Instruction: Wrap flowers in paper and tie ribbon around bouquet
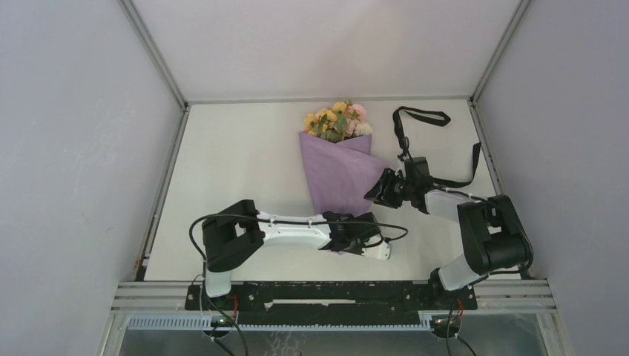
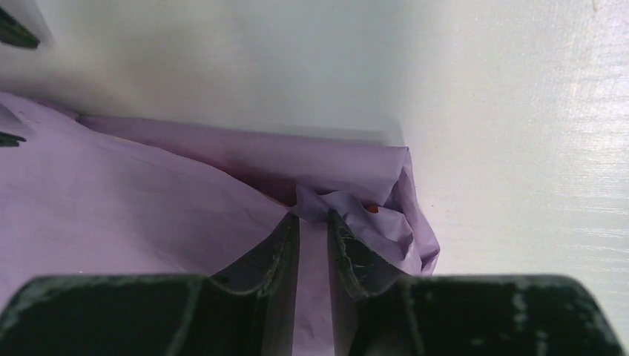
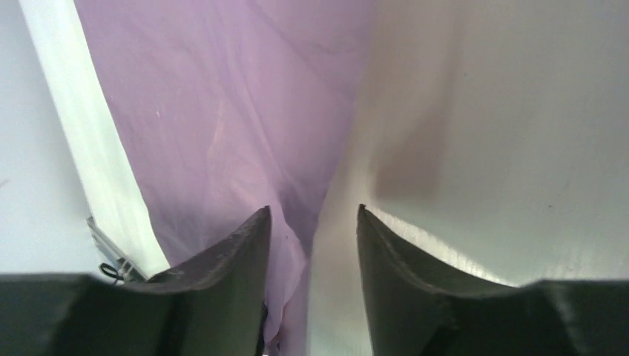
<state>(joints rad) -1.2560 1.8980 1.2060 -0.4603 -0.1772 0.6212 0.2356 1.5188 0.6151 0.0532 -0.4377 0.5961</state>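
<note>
The bouquet [image 1: 337, 170] lies mid-frame, flowers [image 1: 338, 120] toward the top, its lilac paper [image 2: 111, 208] cone narrowing downward. At lower centre the left pincer [image 2: 312, 219] is slightly open at the cone's crumpled tail (from overhead the arm hides that tip). Right of centre, the right pincer [image 3: 313, 210] stands released, fingers well apart over the paper's loose edge. The black ribbon [image 1: 424, 112] loops on the pale counter [image 1: 237, 163] at upper right, and the right arm covers part of it.
</note>
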